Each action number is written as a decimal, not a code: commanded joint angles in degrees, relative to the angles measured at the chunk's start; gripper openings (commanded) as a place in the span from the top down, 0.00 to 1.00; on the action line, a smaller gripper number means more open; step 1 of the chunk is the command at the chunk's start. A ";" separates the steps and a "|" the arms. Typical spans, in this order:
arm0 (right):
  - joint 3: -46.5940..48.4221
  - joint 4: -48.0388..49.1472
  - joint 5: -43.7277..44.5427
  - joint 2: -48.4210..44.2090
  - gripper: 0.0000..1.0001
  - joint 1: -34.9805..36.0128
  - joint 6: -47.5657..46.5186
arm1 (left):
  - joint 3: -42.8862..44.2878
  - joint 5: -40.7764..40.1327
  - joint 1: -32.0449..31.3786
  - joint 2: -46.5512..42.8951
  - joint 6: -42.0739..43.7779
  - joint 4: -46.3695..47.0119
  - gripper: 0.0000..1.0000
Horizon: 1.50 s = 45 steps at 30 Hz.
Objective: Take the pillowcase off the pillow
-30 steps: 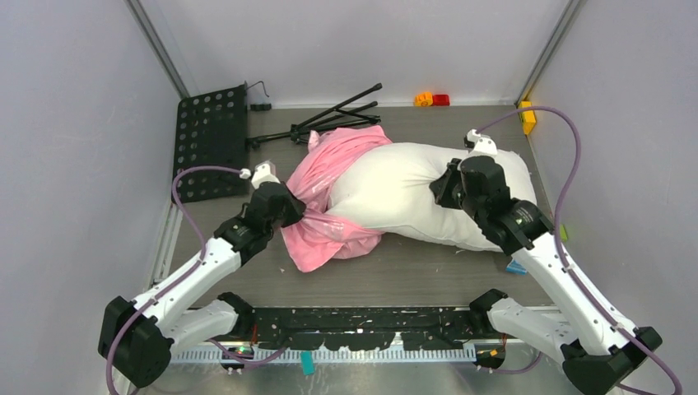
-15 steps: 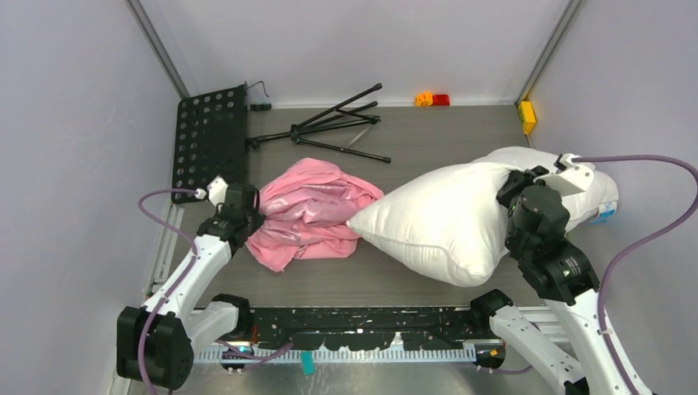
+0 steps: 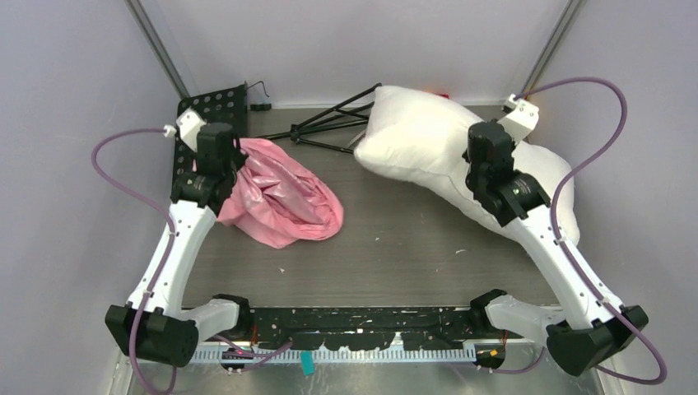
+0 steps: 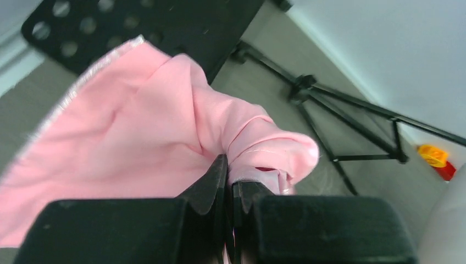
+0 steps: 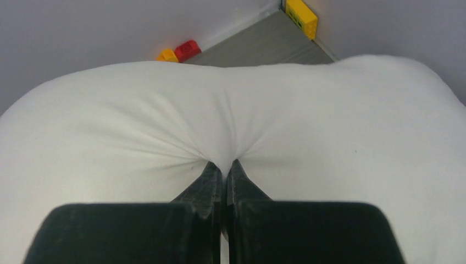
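**A:** Left side first. What has the left claw [image 4: 229, 165] got?

**B:** The pink pillowcase [image 3: 284, 202]. The jaws are all but closed, with a fold of the satin pinched between them. A puff of cloth bulges out just past the tips.

**A:** And the rest of the pillowcase?

**B:** It's a crumpled heap on the left half of the table [image 3: 403, 247], shiny side mostly up. Its far edge is drawn up to the claw, right beside the black plate with holes [image 3: 222, 100]. It is wholly off the pillow [image 3: 411, 136] and lies well apart from it, with bare table between.

**A:** Right side?

**B:** The right claw [image 5: 225, 165] is closed tight on the pillow's white skin. The cloth puckers into creases that run down to the tips.

**A:** Where is the pillow?

**B:** On the far right of the table, running from the back wall toward the right wall, with the right arm lying across it. Its far left corner overlaps the legs of the folded black tripod [image 3: 325, 123]. I cannot tell whether it rests on the table or hangs partly from the claw.

**A:** Anything else to note?

**B:** There are small bricks at the back wall beyond the pillow. A red brick [image 5: 188, 48] touches an orange brick [image 5: 167, 55], and a yellow brick [image 5: 301, 14] sits in the corner.
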 commanded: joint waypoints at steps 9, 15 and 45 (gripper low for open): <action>25.42 5.63 -28.46 14.44 0.35 -2.11 -4.96 | 33.51 2.35 1.01 17.20 24.45 -3.38 0.84; 20.11 3.66 -29.73 12.30 0.15 -2.16 -6.97 | 38.37 9.70 1.09 22.23 29.72 -12.52 0.00; -40.62 55.58 -31.86 4.11 0.09 -25.64 -18.89 | -32.39 14.03 0.48 7.13 37.05 52.27 0.00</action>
